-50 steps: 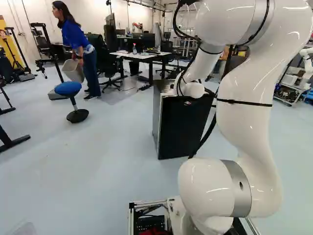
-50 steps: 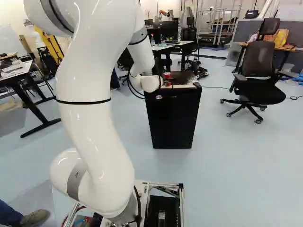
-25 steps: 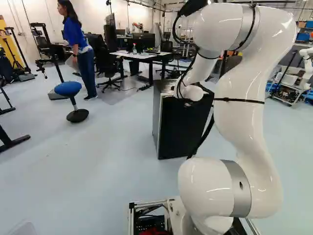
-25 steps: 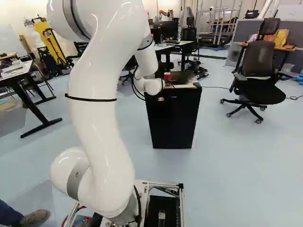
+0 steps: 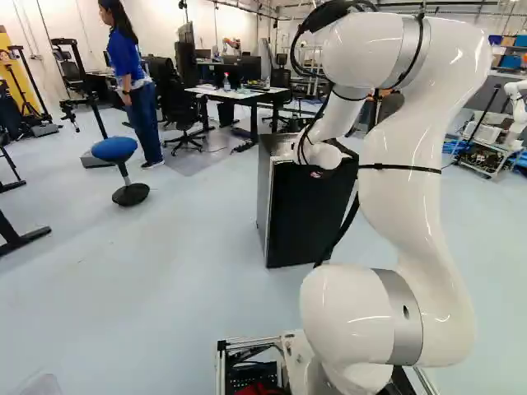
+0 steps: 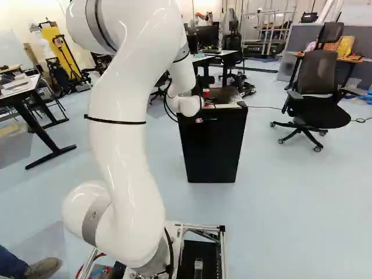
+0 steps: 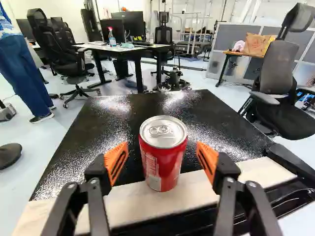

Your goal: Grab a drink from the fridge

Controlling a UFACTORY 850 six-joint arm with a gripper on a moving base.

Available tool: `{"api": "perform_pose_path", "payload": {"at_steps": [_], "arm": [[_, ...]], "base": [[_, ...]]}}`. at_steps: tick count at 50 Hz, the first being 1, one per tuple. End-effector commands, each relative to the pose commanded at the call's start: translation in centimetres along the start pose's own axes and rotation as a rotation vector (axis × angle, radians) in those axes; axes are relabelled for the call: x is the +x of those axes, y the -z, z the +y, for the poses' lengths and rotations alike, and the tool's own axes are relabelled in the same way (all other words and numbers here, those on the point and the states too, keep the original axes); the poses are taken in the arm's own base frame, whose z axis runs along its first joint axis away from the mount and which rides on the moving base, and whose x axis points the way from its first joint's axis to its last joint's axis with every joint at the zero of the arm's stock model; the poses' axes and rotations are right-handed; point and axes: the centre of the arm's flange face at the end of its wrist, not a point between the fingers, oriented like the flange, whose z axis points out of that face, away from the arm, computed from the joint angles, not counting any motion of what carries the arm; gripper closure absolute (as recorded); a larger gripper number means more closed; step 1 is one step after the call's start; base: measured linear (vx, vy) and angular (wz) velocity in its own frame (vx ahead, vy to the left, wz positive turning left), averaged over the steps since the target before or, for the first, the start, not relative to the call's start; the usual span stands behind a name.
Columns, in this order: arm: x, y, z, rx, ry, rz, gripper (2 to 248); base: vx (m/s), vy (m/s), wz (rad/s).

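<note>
While the pincer [image 6: 207, 100] is held over the front edge of the fridge [image 6: 213, 145], its two fingers are spread, and nothing is gripped by them. A red drink can [image 7: 163, 153] is seen upright in the opening between the orange pads [image 7: 116, 163], with a narrow gap left on either side of it, much the same on both.

The can is carried by the fridge's top, its base set on the pale strip [image 7: 197, 192] that runs along the front edge, roughly midway between the two front corners. The glossy black surface [image 7: 110, 115] is spread out beyond it to the back edge. At the front corner nearer the office chair [image 7: 278, 73], a black fitting [image 7: 290, 162] is mounted, well apart from the can. The fridge's black front is seen shut below. Past the back edge, a desk [image 7: 125, 48] is seen, with a spray bottle [image 7: 112, 38] stood on it.
</note>
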Motion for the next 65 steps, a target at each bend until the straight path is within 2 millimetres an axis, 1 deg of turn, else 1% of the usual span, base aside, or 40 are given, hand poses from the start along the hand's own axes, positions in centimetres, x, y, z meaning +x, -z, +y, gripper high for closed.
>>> {"api": "perform_pose_path", "payload": {"at_steps": [3,4,8,9,13,14,24,59,65], "arm": [[0.0,0.0,0.0,0.0,0.0,0.0,50],[0.0,0.0,0.0,0.0,0.0,0.0,89],[0.0,0.0,0.0,0.0,0.0,0.0,89],[0.0,0.0,0.0,0.0,0.0,0.0,127],[0.0,0.0,0.0,0.0,0.0,0.0,127],[0.0,0.0,0.0,0.0,0.0,0.0,150],[0.5,0.2,0.0,0.0,0.0,0.009,150],[4.2,1.5,0.1,-0.003,0.004,0.073,150],[4.2,1.5,0.1,-0.003,0.004,0.073,150]], "base": [[0.0,0.0,0.0],[0.0,0.0,0.0],[0.0,0.0,0.0],[0.0,0.0,0.0],[0.0,0.0,0.0],[0.0,0.0,0.0],[0.0,0.0,0.0],[0.0,0.0,0.0],[0.0,0.0,0.0]]}}
